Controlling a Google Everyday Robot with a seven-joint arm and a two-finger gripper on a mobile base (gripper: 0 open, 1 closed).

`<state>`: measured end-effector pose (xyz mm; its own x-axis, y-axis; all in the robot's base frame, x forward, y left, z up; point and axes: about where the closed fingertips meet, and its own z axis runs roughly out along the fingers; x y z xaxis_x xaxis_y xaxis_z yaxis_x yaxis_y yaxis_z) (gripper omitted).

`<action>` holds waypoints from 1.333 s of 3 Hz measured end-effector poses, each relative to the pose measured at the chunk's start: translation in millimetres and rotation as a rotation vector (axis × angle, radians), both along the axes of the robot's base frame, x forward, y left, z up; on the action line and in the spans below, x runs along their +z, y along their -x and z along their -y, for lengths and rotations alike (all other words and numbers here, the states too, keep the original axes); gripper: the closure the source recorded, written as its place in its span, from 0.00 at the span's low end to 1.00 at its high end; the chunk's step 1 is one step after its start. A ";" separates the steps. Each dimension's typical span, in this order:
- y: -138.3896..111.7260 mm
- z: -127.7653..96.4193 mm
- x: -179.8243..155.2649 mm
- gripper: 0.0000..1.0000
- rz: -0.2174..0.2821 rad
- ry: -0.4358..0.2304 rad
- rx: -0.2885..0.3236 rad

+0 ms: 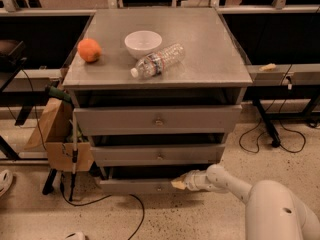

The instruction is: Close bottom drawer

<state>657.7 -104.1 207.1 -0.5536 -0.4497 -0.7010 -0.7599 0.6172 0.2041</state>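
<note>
The bottom drawer [135,186] is the narrowest grey front at the foot of the grey cabinet, with a small knob [160,186] at its centre. It stands slightly pulled out, with a dark gap above it. My gripper [178,184] is at the end of the white arm [225,181] that comes in from the lower right. Its tan tip rests against the drawer front just right of the knob. The mid-sized drawer [157,155] and the widest top drawer [157,120] sit above, each also a little out.
On the cabinet top [210,49] lie an orange [89,49], a white bowl [143,43] and a plastic bottle [157,60] on its side. A cardboard box [57,134] and a cane [74,151] stand at the cabinet's left. Cables [272,141] lie on the floor at right.
</note>
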 end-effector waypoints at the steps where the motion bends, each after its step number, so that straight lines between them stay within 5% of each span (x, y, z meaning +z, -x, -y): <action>1: -4.9 -1.0 0.3 0.32 0.002 0.002 -0.002; 2: -2.5 -1.0 0.3 0.08 0.002 0.002 -0.003; 4: 11.9 -0.2 6.7 0.00 0.002 0.002 -0.003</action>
